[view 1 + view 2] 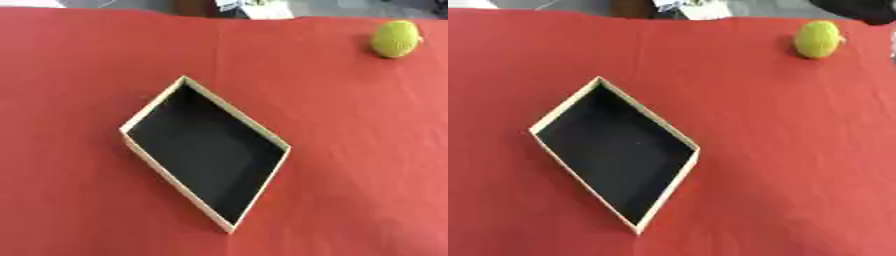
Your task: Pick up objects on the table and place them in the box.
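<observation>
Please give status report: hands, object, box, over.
Neither hand clearly in view. Yellow-green round object on red cloth, far right, untouched. Box holds nothing. Nothing lies between them.

Of the robot's body only a small part of the right arm (864,9) shows, in the upper right corner of the right eye view. It is a plain black mass, dark and dull, cut off by the top and right edges. Its lower outline is soft and rounded and bulges a little lower toward the right edge. The surface reads as one even black. It is too blurred to tell whether this is the hand or the part behind it, or to make out any seams, screws, cables or markings.
</observation>
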Controlling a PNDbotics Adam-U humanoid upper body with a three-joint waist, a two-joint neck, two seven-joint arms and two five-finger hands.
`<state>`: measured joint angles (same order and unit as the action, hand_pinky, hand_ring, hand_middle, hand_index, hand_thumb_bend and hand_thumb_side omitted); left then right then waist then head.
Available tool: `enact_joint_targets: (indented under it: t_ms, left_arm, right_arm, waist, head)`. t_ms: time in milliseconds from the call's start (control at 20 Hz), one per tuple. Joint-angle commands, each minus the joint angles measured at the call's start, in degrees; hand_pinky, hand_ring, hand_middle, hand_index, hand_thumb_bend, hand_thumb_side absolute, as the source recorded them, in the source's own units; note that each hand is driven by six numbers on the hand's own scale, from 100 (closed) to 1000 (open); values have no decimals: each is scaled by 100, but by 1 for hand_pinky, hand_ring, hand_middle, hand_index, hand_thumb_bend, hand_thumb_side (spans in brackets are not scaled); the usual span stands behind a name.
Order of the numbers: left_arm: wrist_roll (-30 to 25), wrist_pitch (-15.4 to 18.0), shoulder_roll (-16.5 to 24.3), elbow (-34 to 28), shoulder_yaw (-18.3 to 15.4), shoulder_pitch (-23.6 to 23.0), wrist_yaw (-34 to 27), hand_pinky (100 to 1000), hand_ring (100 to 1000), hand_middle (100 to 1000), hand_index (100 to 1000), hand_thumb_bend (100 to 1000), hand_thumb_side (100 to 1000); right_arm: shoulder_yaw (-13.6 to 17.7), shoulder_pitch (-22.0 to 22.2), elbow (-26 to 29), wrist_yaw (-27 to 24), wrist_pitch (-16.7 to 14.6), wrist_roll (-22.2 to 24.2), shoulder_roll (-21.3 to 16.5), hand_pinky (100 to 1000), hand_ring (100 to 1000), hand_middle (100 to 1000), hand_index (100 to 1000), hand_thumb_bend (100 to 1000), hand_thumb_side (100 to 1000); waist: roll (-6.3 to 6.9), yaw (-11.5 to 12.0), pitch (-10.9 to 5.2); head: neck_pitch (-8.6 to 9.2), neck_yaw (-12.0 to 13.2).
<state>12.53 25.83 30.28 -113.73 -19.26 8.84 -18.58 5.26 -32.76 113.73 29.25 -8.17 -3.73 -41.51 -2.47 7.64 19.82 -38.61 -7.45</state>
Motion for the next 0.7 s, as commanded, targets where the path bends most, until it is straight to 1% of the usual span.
enact_joint_targets:
  t_ms: [50,500,600,700]
  left_arm:
    - [-10,-6,102,-86,-19,45,5,589,614,657,722,153,690]
    - [-11,-11,92,-86,-17,47,9,588,614,656,722,153,690]
    - [-12,-11,91,-86,-18,44,12,588,614,656,722,152,689]
    - [-15,-13,91,-86,-17,36,16,588,614,655,722,152,689]
  right_arm:
    - [79,-76,86,6,8,-19,-83,817,842,804,806,100,476]
    - [78,-83,86,8,11,-16,-85,818,843,804,806,100,472]
    - [65,-102,86,24,19,9,-123,822,849,809,809,100,463]
    - [62,-161,86,59,91,36,-203,823,853,812,814,100,448]
  waist:
    - [18,-2,-86]
    - [16,-3,-83]
    - [16,-3,-84]
    - [15,-7,-87]
  head:
    - [36,-1]
    - [52,1]
    - [45,-10]
    - [33,-30]
